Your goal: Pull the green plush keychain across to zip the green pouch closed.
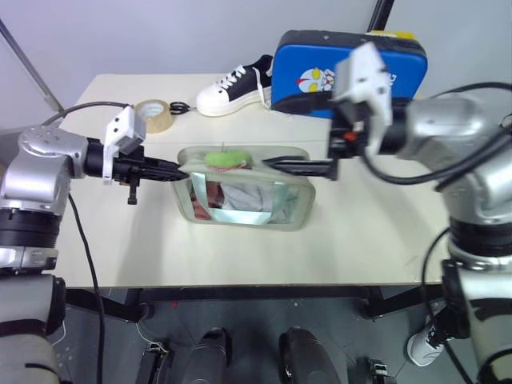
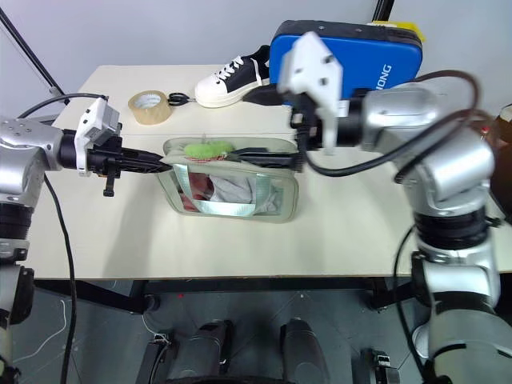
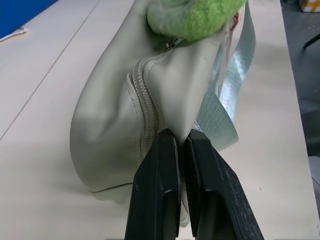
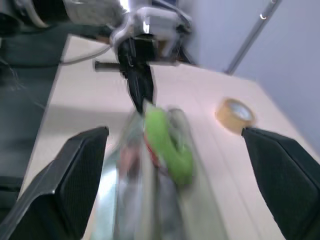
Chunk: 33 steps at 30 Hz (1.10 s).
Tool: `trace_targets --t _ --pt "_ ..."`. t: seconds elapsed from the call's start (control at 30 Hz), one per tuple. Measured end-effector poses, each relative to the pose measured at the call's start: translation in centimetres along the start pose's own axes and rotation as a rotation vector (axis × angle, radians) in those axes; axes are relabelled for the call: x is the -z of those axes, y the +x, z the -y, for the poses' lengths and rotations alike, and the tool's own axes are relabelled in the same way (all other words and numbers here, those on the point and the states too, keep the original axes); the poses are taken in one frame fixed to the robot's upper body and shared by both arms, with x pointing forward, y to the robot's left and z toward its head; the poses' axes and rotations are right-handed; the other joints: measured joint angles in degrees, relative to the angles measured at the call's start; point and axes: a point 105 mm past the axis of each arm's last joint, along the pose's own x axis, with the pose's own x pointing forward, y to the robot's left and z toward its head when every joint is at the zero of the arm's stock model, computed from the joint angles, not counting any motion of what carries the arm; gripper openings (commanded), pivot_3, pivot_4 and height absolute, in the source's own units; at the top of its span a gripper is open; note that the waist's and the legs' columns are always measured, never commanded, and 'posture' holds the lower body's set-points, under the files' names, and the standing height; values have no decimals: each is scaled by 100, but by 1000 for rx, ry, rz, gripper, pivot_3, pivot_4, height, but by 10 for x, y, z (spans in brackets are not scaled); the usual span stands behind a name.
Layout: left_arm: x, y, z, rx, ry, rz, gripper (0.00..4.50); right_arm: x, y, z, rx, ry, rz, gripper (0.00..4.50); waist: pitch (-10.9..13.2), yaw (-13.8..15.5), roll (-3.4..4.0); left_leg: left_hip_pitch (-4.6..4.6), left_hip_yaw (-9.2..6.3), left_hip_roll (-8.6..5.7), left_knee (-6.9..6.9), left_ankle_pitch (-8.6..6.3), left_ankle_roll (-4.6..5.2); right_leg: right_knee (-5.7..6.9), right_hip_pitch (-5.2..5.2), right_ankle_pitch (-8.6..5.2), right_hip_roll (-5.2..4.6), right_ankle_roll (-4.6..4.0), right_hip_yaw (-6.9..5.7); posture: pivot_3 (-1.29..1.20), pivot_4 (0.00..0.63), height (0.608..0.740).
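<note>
The left end effector (image 1: 172, 170) is pinched tight on the left end of the green pouch (image 1: 244, 210), which stands mid-tabletop (image 1: 384, 232); the green plush keychain (image 1: 225, 159) lies on the pouch's top, nearer that held end; the right end effector (image 1: 276, 165), spread wide and empty, hovers over the right end; judging by this, the pull looks still to come, though how far the zip is closed is hard to see.

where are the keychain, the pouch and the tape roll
keychain (image 1: 226, 159), left eye view, middle of the green plush
pouch (image 1: 290, 210), left eye view, its clear front window
tape roll (image 2: 150, 107), right eye view, its outer rim
</note>
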Motion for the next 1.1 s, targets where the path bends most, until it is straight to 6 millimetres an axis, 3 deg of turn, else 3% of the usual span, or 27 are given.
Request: trace_targets --t 0.1,0.2,0.43,0.83,0.93,1.07,1.1 --pt "-1 2 0 4 3 6 0 11 28 4 5 25 -53 4431 0 34 0 -8 -3 -5 5 0 -1 0 -3 0 -3 0 -3 0 150 695" --pt "-1 2 -1 2 7 4 0 12 44 9 24 8 -95 3549 0 26 0 -8 -2 -9 4 0 -1 -2 -3 0 -6 1 -1 0 150 695" --pt "-1 2 -1 -2 7 3 0 30 56 5 6 -1 -207 45 0 13 0 -8 -3 -8 3 0 -1 -1 -4 0 -4 1 -3 0 150 695" --pt "0 2 -3 -9 14 5 0 33 51 7 -1 -17 -235 45 0 11 0 -7 -3 -8 3 0 0 -1 -4 0 -3 2 -2 0 150 695" --pt "0 1 -3 -9 15 5 0 30 46 11 5 -21 -217 920 0 9 0 -7 -3 -8 3 0 0 -1 -4 0 -3 2 -3 0 150 695" --pt "0 1 -3 -11 26 3 0 32 45 13 14 -22 -225 2859 0 7 0 -7 -3 -8 3 0 0 0 -4 0 -3 2 -2 0 150 695" --pt "0 1 -3 -11 27 3 0 32 45 13 13 -22 -227 2859 0 7 0 -7 -3 -8 3 0 0 0 -4 0 -2 2 -2 0 150 695"
